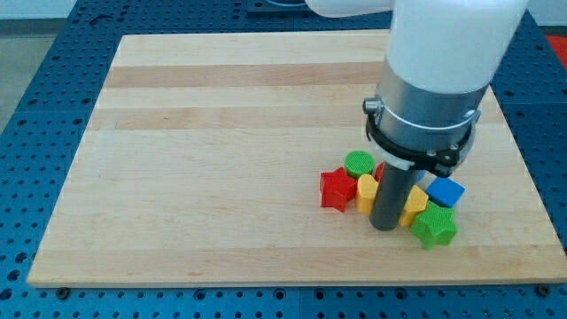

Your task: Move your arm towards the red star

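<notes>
The red star [337,189] lies on the wooden board [221,151], at the left end of a tight cluster of blocks low on the view's right. My tip [384,227] stands in that cluster, a short way right of and slightly below the star. A yellow block [366,193] sits between the star and my tip. A green round block [359,163] is just above it. Another yellow block [413,206], a green star [434,227] and a blue block [445,191] lie right of the tip. A second red block [379,171] is mostly hidden behind the rod.
The arm's white and grey body [434,80] hangs over the board's right part and hides some of the cluster. The board's bottom edge [283,282] runs close below the blocks. A blue perforated table [35,133] surrounds the board.
</notes>
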